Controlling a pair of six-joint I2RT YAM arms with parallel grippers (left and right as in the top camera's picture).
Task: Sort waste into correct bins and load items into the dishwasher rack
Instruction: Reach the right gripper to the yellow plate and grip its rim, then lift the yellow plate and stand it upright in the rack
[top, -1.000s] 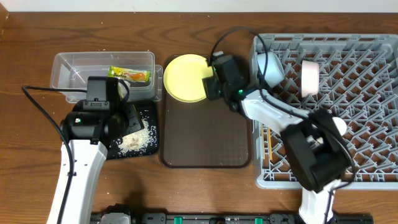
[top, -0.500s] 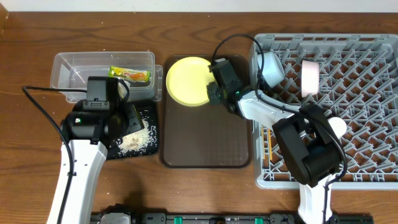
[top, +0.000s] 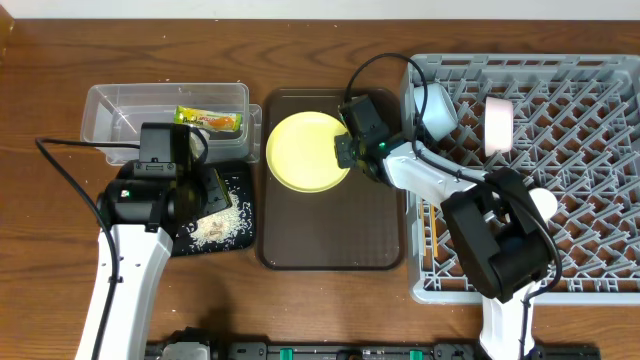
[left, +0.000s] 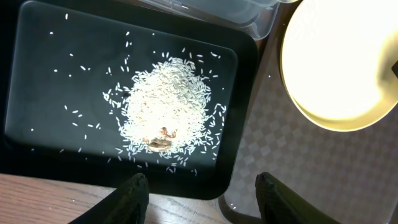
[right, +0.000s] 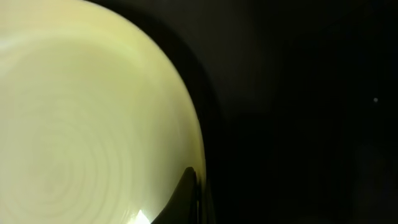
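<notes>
The pale yellow plate (top: 308, 152) lies at the far end of the brown serving tray (top: 330, 230). My right gripper (top: 347, 155) is shut on its right rim; in the right wrist view one dark finger (right: 186, 193) lies on top of the plate (right: 81, 118), and the other is hidden beneath. My left gripper (top: 200, 190) hangs open over the near edge of the black tray (left: 50, 74), which holds a heap of rice scraps (left: 168, 109). Nothing is between its fingers (left: 134, 193). The green-and-orange wrapper (top: 208, 120) lies in the clear tub (top: 120, 110).
The grey dishwasher rack (top: 560, 200) fills the right side, with a white bowl (top: 432, 108) and a small white cup (top: 497, 125) standing at its far end. The right arm's cable loops above the plate. Bare wooden table (top: 40, 240) lies at the left.
My right gripper has shut on the plate's rim, and the plate has moved toward the near side, further onto the brown tray. The left arm has not moved.
</notes>
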